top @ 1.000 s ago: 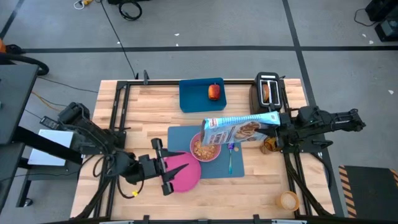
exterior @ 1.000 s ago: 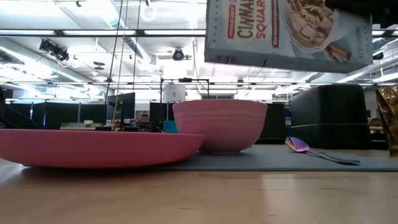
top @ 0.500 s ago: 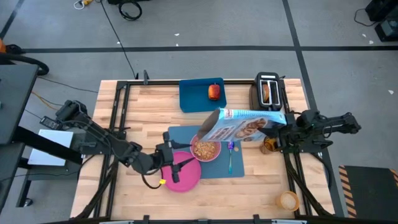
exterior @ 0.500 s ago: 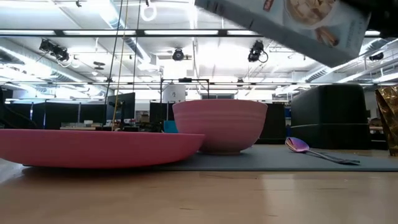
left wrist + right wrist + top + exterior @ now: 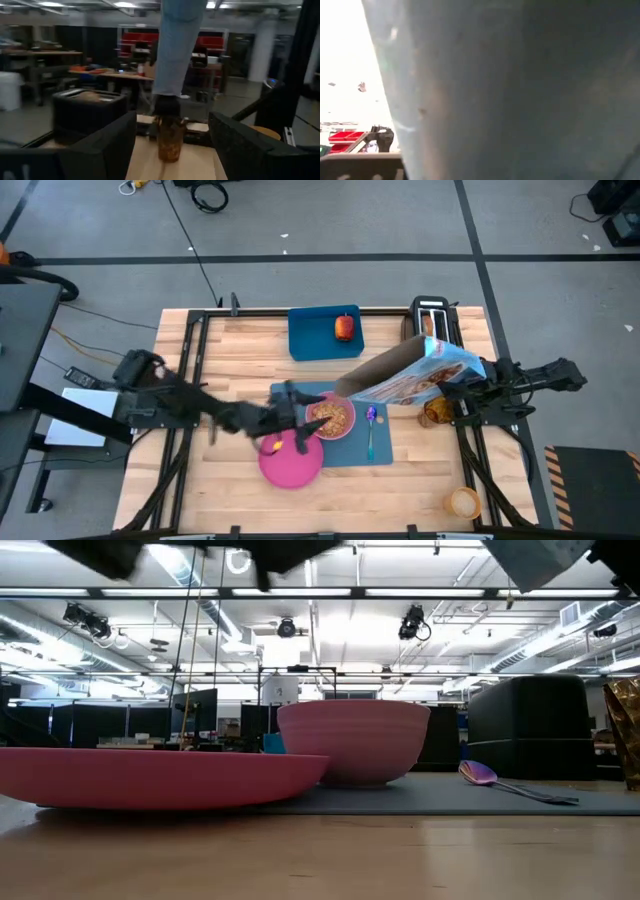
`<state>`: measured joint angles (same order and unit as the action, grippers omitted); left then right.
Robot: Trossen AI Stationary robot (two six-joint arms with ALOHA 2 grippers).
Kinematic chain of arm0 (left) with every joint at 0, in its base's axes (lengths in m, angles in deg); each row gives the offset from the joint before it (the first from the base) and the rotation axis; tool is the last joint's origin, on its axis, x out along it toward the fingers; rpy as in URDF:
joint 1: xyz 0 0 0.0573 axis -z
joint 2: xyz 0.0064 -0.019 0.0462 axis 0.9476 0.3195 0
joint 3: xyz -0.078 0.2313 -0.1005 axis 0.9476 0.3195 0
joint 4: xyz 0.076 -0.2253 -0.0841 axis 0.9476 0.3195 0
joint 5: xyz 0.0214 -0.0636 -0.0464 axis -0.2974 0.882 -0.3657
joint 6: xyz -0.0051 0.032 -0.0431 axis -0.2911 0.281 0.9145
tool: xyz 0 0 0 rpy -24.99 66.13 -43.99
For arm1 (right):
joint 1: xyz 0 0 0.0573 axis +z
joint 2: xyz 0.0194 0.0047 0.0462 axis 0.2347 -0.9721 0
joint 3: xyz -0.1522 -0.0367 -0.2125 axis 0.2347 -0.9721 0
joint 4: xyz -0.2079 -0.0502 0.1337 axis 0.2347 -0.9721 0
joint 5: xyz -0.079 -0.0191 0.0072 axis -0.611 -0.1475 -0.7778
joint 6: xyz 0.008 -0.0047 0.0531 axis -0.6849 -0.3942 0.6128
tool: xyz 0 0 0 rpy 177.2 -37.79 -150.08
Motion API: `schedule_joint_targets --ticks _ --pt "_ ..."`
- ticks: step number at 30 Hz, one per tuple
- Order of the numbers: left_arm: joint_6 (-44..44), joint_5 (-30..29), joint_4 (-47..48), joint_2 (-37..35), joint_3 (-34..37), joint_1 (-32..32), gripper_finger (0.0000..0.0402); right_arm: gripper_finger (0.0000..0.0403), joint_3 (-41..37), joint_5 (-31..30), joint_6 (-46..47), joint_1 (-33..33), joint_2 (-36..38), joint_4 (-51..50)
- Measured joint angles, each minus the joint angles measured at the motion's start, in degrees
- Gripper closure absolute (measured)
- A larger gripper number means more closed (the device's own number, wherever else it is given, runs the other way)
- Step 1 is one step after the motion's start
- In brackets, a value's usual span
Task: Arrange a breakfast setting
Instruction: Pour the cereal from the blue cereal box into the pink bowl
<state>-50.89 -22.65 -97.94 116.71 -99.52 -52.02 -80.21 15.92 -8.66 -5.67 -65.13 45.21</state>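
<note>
A slate-blue mat [image 5: 385, 452] lies mid-table and bears a pink bowl [image 5: 330, 418] of cereal and a teal-handled spoon [image 5: 370, 435]. A pink plate [image 5: 292, 462] overlaps the mat's near left corner. My left gripper [image 5: 297, 418] hovers open over the plate's far rim, beside the bowl, touching nothing. My right gripper [image 5: 462, 387] is shut on a cereal box [image 5: 405, 378] held slanted above the bowl's right side. The apple [image 5: 345, 328] rests on a blue tray [image 5: 322, 335]. Toast stands in the toaster [image 5: 430, 327]. A small orange cup [image 5: 463, 502] sits at the near right. My right gripper holds the cereal box by its end nearest the table's right edge [image 5: 452, 372], coming from the right. The box itself hides how the fingers lie on it. The box is lifted clear and tilted, with its other end raised toward the bowl.
A brown jar [image 5: 432, 414] stands just right of the mat, under the box and close to my right gripper. Bare wood lies at the table's near edge and far left. Black frame rails run along both sides.
My left gripper has swept from the plate's left side toward the table's right and far edge, ending beside the bowl. My right gripper has tipped upward. The box has swung from lying level over the bowl to slanting, and has drawn back toward the right.
</note>
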Motion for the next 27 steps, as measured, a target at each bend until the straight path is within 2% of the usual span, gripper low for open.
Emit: schedule_joint_targets --ticks 3,6,10,14,19,27 --pt "0.1 8.4 -0.6 4.4 -5.5 -5.8 0.0127 0.0277 0.2 0.1 -0.4 0.3 -5.7 6.0" --pt "-2.1 13.4 -1.8 8.5 -11.5 -9.8 0.0108 0.0277 0.3 -0.3 -2.0 0.7 -11.4 14.1" --pt "-4.9 19.5 -6.0 13.7 -18.7 -12.0 0.0098 0.0277 0.3 -1.7 -4.1 0.7 -17.4 22.5" --pt "-4.3 25.0 -5.6 18.0 -25.0 -13.1 0.0097 0.0277 0.3 -2.6 -5.9 0.7 -21.7 28.1" --pt "-2.8 25.6 -5.8 21.6 -30.7 -14.4 0.0097 0.0277 0.4 -2.4 -6.0 0.7 -25.1 31.8" --pt "-2.7 28.1 -6.6 22.1 -35.2 -15.0 0.0107 0.0277 0.4 -3.9 -8.2 0.7 -27.3 32.4"
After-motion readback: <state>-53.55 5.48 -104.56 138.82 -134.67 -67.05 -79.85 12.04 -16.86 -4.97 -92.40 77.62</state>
